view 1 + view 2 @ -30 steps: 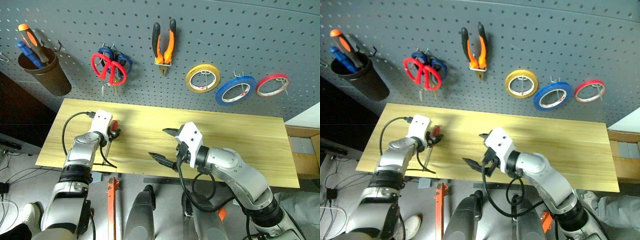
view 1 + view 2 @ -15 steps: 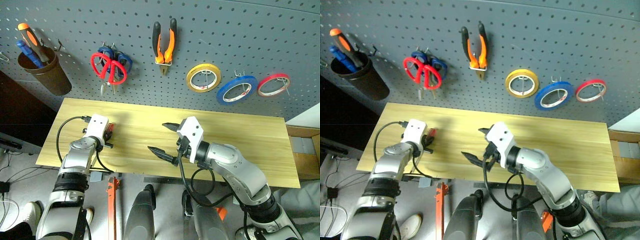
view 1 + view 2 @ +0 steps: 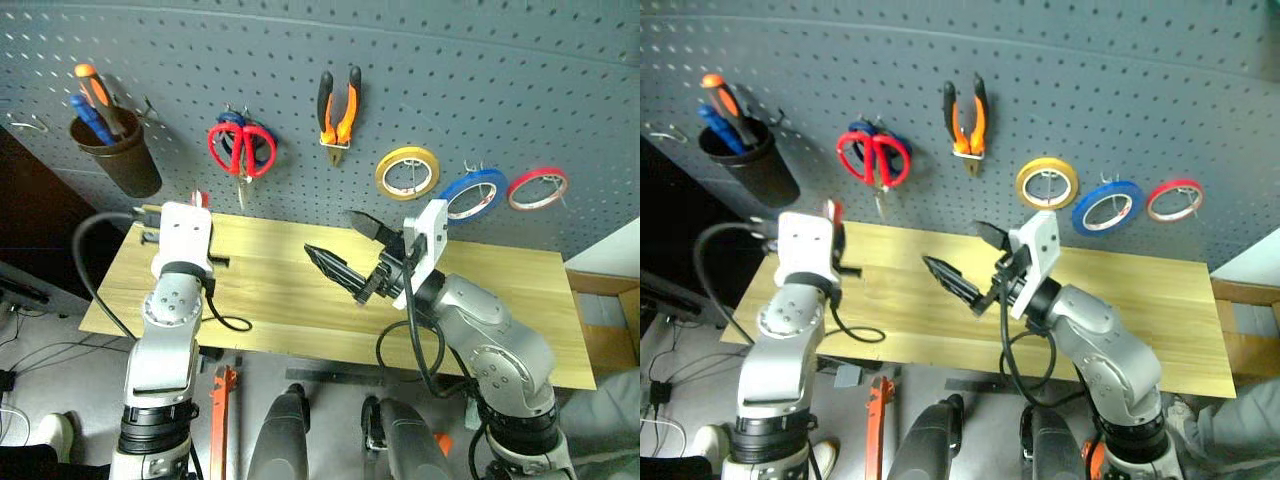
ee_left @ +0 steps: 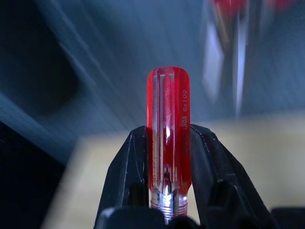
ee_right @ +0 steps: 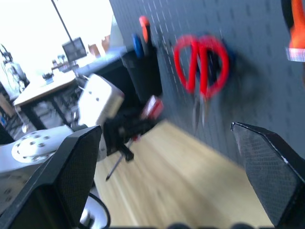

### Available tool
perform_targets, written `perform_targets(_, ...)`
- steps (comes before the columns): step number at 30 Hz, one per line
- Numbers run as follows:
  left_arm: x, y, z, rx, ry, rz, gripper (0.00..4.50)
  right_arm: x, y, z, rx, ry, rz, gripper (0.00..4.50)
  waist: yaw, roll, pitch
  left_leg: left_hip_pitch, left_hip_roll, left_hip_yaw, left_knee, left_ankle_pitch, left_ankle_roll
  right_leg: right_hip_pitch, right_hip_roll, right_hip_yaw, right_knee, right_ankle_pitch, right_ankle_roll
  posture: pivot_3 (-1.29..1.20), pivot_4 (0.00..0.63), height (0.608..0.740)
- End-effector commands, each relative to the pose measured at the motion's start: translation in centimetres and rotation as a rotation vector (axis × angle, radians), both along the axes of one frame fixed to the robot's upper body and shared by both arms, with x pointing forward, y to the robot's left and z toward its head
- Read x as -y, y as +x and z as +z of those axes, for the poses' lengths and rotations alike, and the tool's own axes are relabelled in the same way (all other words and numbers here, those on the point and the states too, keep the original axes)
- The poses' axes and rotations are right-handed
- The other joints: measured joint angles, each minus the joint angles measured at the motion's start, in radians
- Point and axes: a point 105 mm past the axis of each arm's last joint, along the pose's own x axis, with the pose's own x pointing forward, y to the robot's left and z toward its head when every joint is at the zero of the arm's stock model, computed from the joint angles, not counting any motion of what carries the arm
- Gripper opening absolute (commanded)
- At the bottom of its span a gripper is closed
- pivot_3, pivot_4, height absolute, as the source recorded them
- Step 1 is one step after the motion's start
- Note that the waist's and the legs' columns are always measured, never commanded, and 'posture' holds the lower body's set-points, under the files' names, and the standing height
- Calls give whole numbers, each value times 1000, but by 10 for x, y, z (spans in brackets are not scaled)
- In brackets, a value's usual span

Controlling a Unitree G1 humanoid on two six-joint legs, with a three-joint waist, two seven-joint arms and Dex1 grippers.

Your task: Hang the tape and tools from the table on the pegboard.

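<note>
The left end effector (image 4: 167,167) clamps the red-handled screwdriver (image 4: 168,138) between its black fingers, handle pointing toward the pegboard (image 3: 500,80), above the left end of the table (image 3: 270,290). The right end effector (image 3: 350,245) hangs with fingers spread wide and empty over the table's middle. On the pegboard hang the red scissors (image 3: 240,150), orange-and-black pliers (image 3: 338,105) and blue tape (image 3: 470,193).

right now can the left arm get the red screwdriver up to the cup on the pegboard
Probably yes: the left gripper holds the red screwdriver raised off the table, and nothing stands between it and the cup up-left.
</note>
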Motion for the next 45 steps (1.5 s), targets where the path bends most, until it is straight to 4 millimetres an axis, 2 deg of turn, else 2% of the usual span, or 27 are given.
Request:
perform_targets(1, -11, -10, 63, 267, 109, 72, 833, -6, 2, 18, 111, 31, -2, 4500, 3, -2, -22, 0, 0, 0, 0, 0, 0, 0, 1, 0, 0, 0, 0, 191, 79, 740)
perform_targets(3, -17, -1, 89, 351, 138, 77, 833, -8, 6, 24, 158, 33, 0, 4500, 10, -3, -48, 1, 0, 1, 0, 1, 2, 1, 2, -1, 0, 0, 0, 192, 59, 740)
perform_targets(5, -26, 12, 114, 411, 149, 84, 833, -8, 13, 39, 205, 70, -11, 4500, 15, -4, -63, 1, 0, 2, 0, 1, 4, 1, 3, -2, 0, 1, -1, 194, 60, 740)
perform_targets(9, -41, 34, 142, 472, 157, 99, 833, -10, 25, 62, 281, 110, -41, 4500, 18, -6, -78, 4, 0, 2, 1, 2, 6, 3, 4, -1, 1, 1, -2, 187, 75, 740)
perform_targets(15, -47, 58, 170, 515, 163, 62, 833, -12, 38, 80, 330, 143, -79, 4500, 18, -10, -80, 4, 0, 3, 0, 2, 6, 2, 4, -1, 2, 5, -7, 179, 107, 740)
perform_targets(19, -47, 70, 175, 510, 140, 47, 833, -7, 40, 82, 341, 148, -112, 4500, 18, -10, -80, 1, 0, 3, 0, 3, 5, 1, 3, -1, 2, 5, -7, 180, 129, 740)
perform_targets(24, -41, 83, 169, 484, 110, 21, 833, -3, 41, 75, 333, 114, -123, 4500, 16, -9, -78, 1, 0, 3, 1, 2, 7, 1, 3, -1, 2, 5, -7, 175, 183, 740)
perform_targets(31, -50, 95, 118, 342, 43, 14, 833, 1, 43, 68, 301, 85, -135, 4500, 15, 0, -63, 3, 1, 3, 1, 2, 8, 2, 4, -1, 4, 4, -7, 194, 249, 740)
perform_targets(37, -52, 90, 88, 279, 28, 13, 833, 2, 43, 62, 275, 67, -130, 4500, 13, 2, -37, 3, 2, 2, 1, 2, 8, 2, 4, 0, 4, 4, -7, 208, 268, 740)
perform_targets(44, -60, 75, 74, 255, -2, 51, 833, 3, 43, 60, 269, 60, -131, 4500, 15, 2, -26, 2, 1, 1, 1, 2, 8, 2, 3, 0, 3, 4, -7, 208, 266, 740)
perform_targets(45, -60, 73, 74, 253, 1, 58, 1180, 3, 43, 60, 269, 58, -132, 4500, 15, 2, -26, 2, 2, 1, 1, 2, 8, 2, 3, 0, 3, 4, -7, 208, 266, 740)
